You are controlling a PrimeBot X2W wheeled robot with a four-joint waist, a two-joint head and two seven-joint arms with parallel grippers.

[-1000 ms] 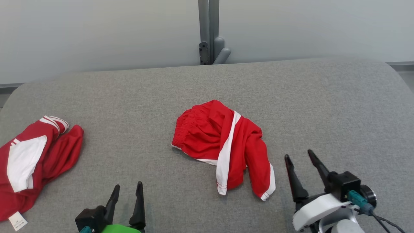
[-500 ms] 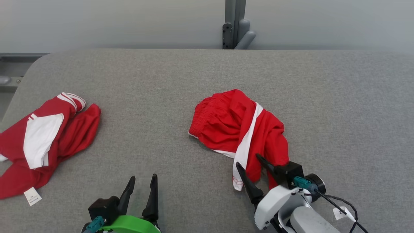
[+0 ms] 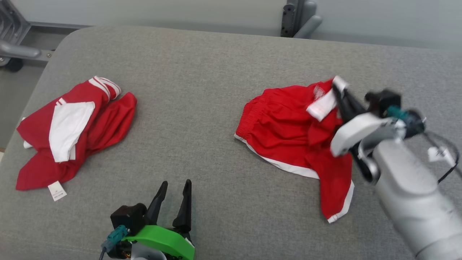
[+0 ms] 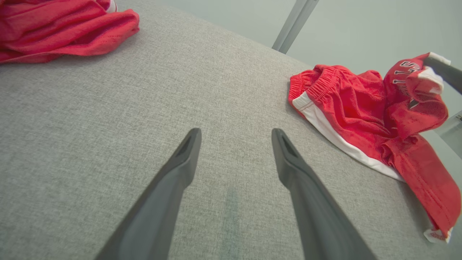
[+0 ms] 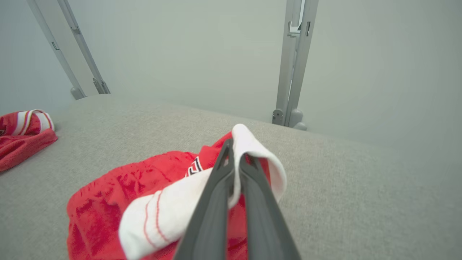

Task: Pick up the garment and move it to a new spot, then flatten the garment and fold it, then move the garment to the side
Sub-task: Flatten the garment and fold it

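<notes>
Now — right gripper [image 5: 236, 153] pinches garment [image 3: 285, 122] edge.

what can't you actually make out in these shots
- Lettering on the red shorts: left wrist view, folds hide most letters.
- Label on the other red garment: head view, too small to read.
- Right end effector: head view, motion-blurred, fingertips lost against the white trim.
- Full shape of the other red garment: left wrist view, cut off by the top edge.

second red-white garment [image 3: 72, 133] | crumpled, left | grey padded table [image 3: 202, 90]
</notes>
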